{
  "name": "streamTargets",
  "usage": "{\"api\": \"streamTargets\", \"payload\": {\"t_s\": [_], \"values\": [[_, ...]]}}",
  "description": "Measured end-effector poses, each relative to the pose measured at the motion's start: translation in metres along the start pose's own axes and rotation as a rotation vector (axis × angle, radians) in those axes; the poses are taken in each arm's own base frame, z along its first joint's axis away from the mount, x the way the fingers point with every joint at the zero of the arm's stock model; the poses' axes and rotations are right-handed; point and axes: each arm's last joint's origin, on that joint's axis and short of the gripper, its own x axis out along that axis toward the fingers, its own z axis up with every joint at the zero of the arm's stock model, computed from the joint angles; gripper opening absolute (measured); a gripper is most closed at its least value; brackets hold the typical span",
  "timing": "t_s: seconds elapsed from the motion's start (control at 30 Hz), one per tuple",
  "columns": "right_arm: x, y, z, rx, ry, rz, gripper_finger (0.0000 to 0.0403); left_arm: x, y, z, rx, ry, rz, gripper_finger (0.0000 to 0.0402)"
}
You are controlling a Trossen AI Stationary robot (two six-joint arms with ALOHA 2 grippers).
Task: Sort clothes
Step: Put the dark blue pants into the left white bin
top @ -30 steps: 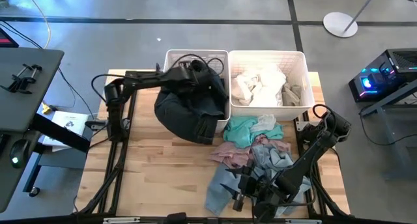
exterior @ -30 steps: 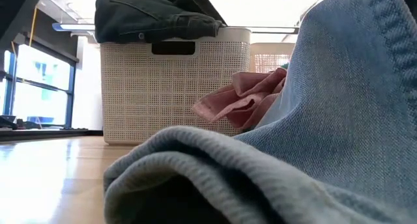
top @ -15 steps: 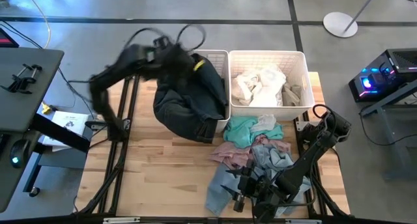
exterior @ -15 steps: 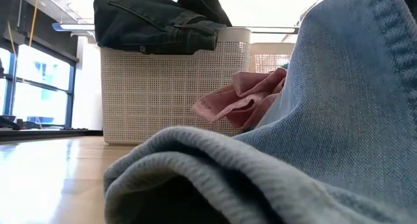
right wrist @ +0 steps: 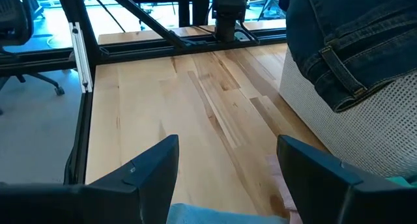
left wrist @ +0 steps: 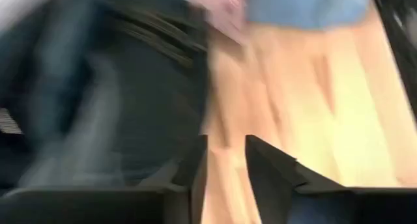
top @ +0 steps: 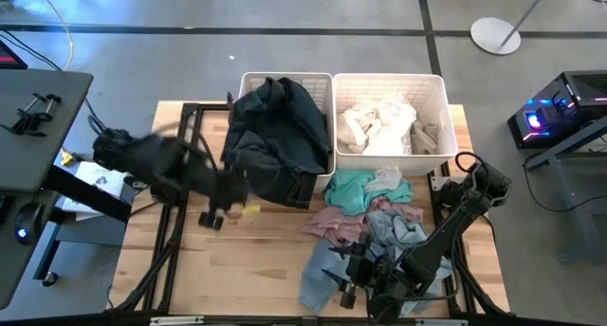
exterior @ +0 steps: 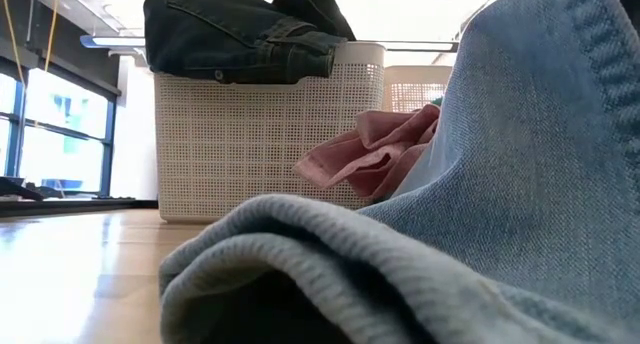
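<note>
I work in a lab or test room, not in a home. My table (top: pixel 256 260) is a wooden top inside a black metal frame (right wrist: pixel 169 38), and it stands on a grey floor (top: pixel 379 9) with dark lines. Beside it there is a computer (top: pixel 560 108) with blue lights, a desk (top: pixel 33 127) with clamps, loose cables (top: pixel 43 13) and an office chair (right wrist: pixel 16 28). Behind the table I see tall windows (exterior: pixel 60 124) and ceiling lights.
</note>
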Motion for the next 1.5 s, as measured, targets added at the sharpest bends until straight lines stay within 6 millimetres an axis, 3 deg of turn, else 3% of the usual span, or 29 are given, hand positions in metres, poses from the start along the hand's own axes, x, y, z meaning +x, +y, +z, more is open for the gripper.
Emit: {"api": "streamTargets", "payload": {"t_s": [0.17, 0.27, 0.33, 0.43, 0.6, 0.77, 1.03, 1.17, 1.37, 1.5], "values": [[0.0, 0.0, 0.0, 0.001, -0.001, -0.001, 0.0248, 0.049, -0.02, -0.013, 0.056, 0.203, 0.006, 0.0036], [0.0, 0.0, 0.0, 0.001, -0.002, -0.001, 0.0248, 0.074, -0.015, -0.016, 0.115, 0.287, 0.195, 0.0012], [0.0, 0.0, 0.0, 0.0, -0.001, -0.002, 0.0248, 0.079, -0.009, -0.014, 0.136, 0.28, 0.355, 0.0003], [0.0, 0.0, 0.0, -0.001, -0.001, -0.002, 0.0248, 0.076, 0.007, -0.006, 0.091, 0.212, 0.51, 0.0004], [0.0, 0.0, 0.0, 0.0, -0.001, -0.003, 0.0248, 0.065, 0.048, 0.002, -0.074, 0.098, 0.502, 0.0001], [0.0, 0.0, 0.0, 0.021, -0.001, -0.003, 0.0248, 0.079, 0.096, -0.003, -0.213, 0.12, 0.514, 0.0], [0.0, 0.0, -0.001, 0.016, 0.005, -0.001, 0.0248, 0.139, 0.165, -0.026, -0.421, 0.156, 0.663, 0.0], [0.0, -0.001, -0.001, 0.013, 0.009, -0.002, 0.0248, 0.18, 0.19, -0.039, -0.505, 0.17, 0.756, 0.0], [0.0, -0.002, -0.003, 0.024, 0.02, -0.008, 0.0248, 0.243, 0.198, -0.049, -0.495, 0.234, 0.616, 0.0], [0.0, -0.003, -0.004, 0.037, 0.028, -0.012, 0.0248, 0.257, 0.195, -0.052, -0.44, 0.336, 0.562, 0.0]]}}
